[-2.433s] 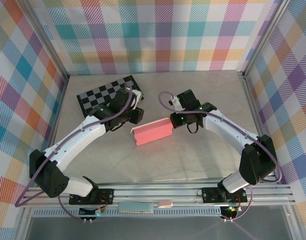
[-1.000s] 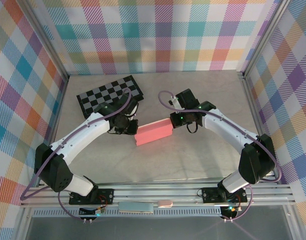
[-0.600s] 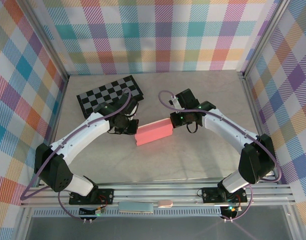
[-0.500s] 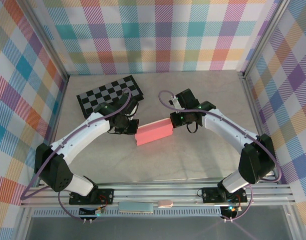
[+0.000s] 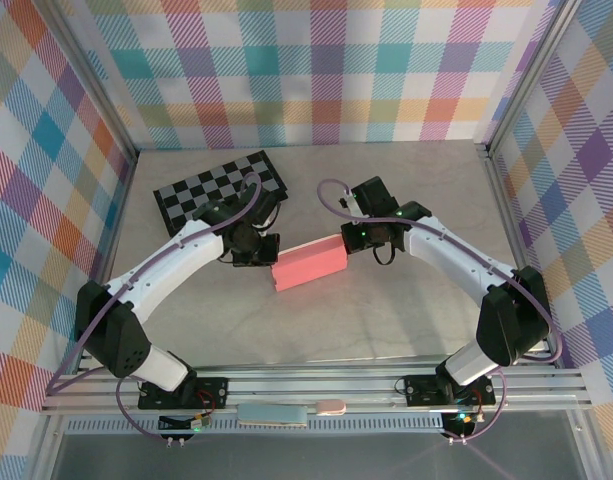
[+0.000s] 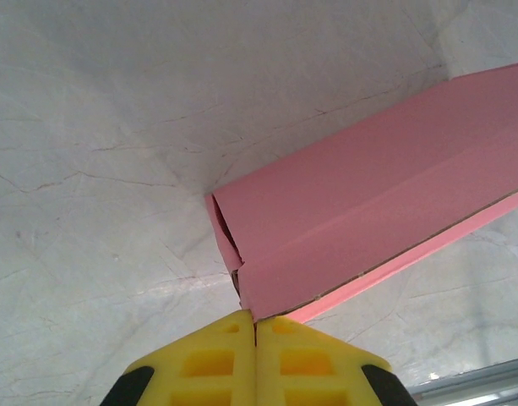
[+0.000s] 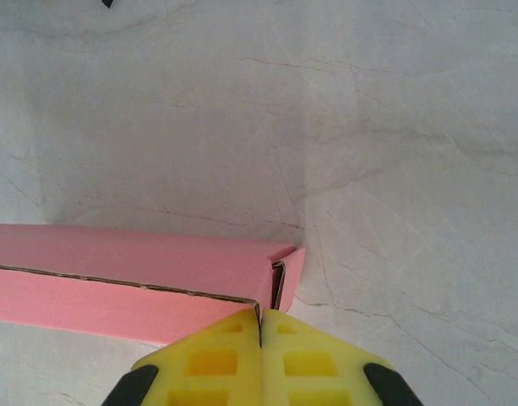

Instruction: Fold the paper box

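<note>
The paper box [image 5: 308, 265] is a long, flat pink tube lying slantwise in the middle of the table. My left gripper [image 5: 267, 256] is at its left end, jaws shut, and the yellow fingertips [image 6: 225, 338] meet on the bottom corner of that end of the box [image 6: 368, 186], where a flap gapes slightly. My right gripper [image 5: 348, 243] is at the box's right end. In the right wrist view the gripper [image 7: 260, 315] is shut on the thin card edge at the corner of the box [image 7: 132, 271], next to a half-open end flap.
A black-and-grey checkered board [image 5: 216, 185] lies behind the left arm near the back left. Plaid walls stand round the grey table [image 5: 386, 320]. A pale blue strip [image 5: 273, 413] and a small pink piece [image 5: 331, 406] rest on the front rail.
My left gripper has closed fully and shifted a little toward the box's left end. The right gripper and the box have stayed put.
</note>
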Robot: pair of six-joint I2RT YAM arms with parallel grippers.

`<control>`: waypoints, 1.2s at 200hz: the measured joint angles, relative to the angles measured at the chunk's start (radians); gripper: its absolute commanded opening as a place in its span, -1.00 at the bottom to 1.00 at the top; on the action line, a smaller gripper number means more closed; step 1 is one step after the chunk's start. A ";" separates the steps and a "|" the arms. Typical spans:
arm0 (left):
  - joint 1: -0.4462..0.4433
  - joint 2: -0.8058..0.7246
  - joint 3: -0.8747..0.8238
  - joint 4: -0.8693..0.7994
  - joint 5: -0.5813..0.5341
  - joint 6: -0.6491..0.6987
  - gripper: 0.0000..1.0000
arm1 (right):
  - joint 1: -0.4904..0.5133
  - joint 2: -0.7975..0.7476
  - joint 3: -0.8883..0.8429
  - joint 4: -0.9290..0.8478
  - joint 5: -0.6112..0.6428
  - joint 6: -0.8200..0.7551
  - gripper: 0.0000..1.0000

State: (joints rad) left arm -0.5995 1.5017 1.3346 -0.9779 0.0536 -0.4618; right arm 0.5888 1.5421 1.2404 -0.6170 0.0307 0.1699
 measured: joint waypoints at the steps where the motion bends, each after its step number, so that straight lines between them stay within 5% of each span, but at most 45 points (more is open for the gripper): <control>1: 0.000 0.000 0.000 0.000 0.001 -0.002 -1.00 | 0.000 0.000 0.000 0.000 0.000 0.000 -1.00; 90: 0.003 0.027 0.029 -0.007 0.033 -0.151 -1.00 | 0.000 0.000 0.001 0.000 0.023 0.032 -1.00; 240: 0.007 -0.053 -0.105 0.147 0.039 -0.198 -1.00 | 0.000 0.000 -0.013 0.027 0.034 0.032 -1.00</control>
State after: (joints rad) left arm -0.5926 1.4483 1.2297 -0.8307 0.0929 -0.6598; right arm 0.5888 1.5417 1.2274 -0.5900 0.0650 0.2016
